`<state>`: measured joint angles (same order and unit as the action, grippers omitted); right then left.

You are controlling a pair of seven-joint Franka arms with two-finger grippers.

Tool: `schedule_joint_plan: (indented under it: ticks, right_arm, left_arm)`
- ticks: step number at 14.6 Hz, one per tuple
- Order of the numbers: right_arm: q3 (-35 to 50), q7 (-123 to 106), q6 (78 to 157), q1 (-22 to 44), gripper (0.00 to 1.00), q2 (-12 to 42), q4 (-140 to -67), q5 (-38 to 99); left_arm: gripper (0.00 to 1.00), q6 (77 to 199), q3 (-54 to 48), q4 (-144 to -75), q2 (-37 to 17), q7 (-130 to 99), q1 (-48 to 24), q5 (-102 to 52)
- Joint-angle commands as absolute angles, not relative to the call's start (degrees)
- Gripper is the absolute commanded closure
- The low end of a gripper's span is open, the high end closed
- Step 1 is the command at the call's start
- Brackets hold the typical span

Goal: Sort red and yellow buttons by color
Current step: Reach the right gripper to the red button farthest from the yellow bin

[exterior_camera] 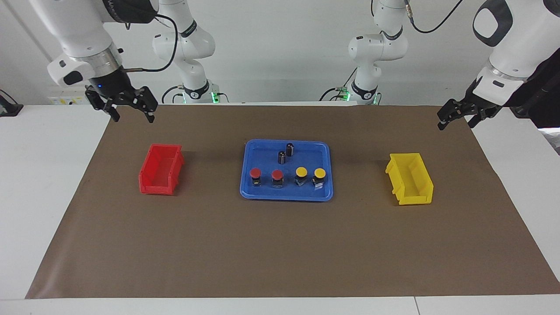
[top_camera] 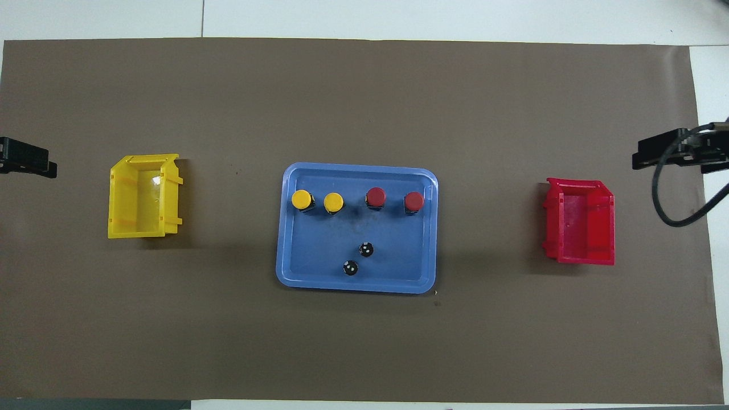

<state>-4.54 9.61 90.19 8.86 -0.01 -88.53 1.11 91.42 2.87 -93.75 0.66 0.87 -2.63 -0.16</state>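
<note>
Two red buttons [exterior_camera: 255, 174] [exterior_camera: 277, 175] and two yellow buttons [exterior_camera: 301, 172] [exterior_camera: 320, 173] stand in a row in the blue tray [exterior_camera: 262, 195]. From overhead the reds [top_camera: 376, 196] [top_camera: 414, 200] lie toward the right arm's end and the yellows [top_camera: 301, 199] [top_camera: 333, 201] toward the left arm's end. My right gripper [exterior_camera: 132, 114] is open and empty in the air over the mat's end by the red bin [exterior_camera: 154, 188]. My left gripper [exterior_camera: 456, 123] is open and empty over the mat's end by the yellow bin [exterior_camera: 415, 199].
Two small dark capless cylinders [exterior_camera: 290, 149] [exterior_camera: 281, 157] stand in the tray, nearer to the robots than the buttons. The red bin [top_camera: 581, 259] and the yellow bin [top_camera: 142, 232] stand open on the brown mat [top_camera: 364, 353], one beside each end of the tray.
</note>
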Motion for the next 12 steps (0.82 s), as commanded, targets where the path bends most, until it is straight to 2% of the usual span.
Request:
schedule_joint_plan:
  ticks: [1,3,6,7,10,12]
  right_arm:
    - [-4.0,20.0,90.8,16.1,0.0,6.5,-83.3,1.2]
    - [-4.1,30.3,96.0,23.3,0.0,11.9,-83.1,0.4]
    - [-4.1,36.6,106.8,28.2,0.0,14.3,-87.8,0.5]
    - [-4.1,37.3,110.1,28.7,0.0,14.4,-90.4,0.5]
    - [-4.0,37.3,121.7,29.1,0.0,10.3,-103.8,0.4]
    - [-4.0,37.1,125.1,30.1,0.0,8.0,-109.8,0.3]
  left_arm:
    - [0.0,93.2,2.8,-97.4,3.1,-0.4,-2.9,-0.1]
    - [0.0,94.5,2.8,-99.0,3.8,-0.3,-2.8,-0.1]
    - [0.0,94.8,2.8,-99.5,4.0,-0.1,-2.7,-0.1]
    - [0.0,94.9,2.8,-100.3,4.5,-0.1,-2.6,-0.1]
    - [0.0,95.0,2.9,-100.5,4.6,-0.1,-2.6,-0.1]
    - [0.0,95.1,3.0,-101.6,5.2,0.5,-2.0,-0.1]
